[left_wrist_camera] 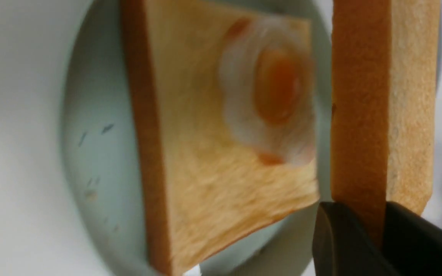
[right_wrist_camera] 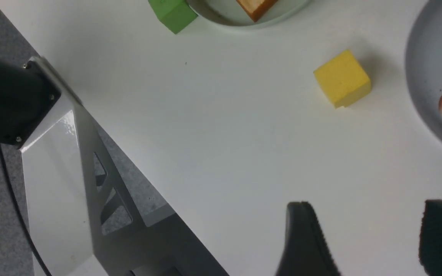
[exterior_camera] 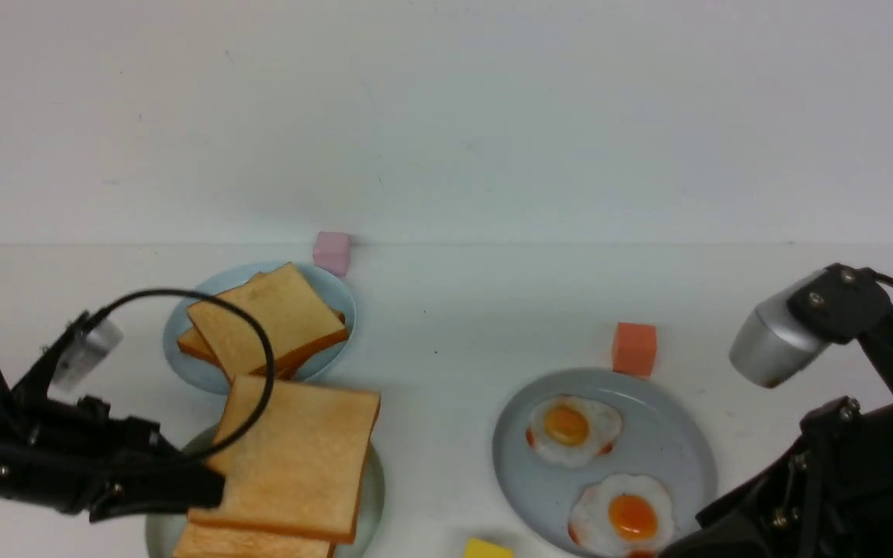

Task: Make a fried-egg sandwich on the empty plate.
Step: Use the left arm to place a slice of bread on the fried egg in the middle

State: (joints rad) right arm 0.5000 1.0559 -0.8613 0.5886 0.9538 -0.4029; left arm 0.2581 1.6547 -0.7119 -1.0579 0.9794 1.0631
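Capping step in hand: left tool (exterior_camera: 210,490) clamped on the edge of the top slice (exterior_camera: 299,457), held above egg (left_wrist_camera: 271,103) and lower slice (left_wrist_camera: 190,184) on the plate (exterior_camera: 375,488); right tool (right_wrist_camera: 368,230) idle, jaws apart; next move calls for squaring over the egg, lowering, releasing.

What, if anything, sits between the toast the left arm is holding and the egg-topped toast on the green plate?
Nothing visible. The left gripper clamps the top toast slice by its edge, apart from the fried egg on the lower toast slice on the mint-green plate; only open air lies between them.
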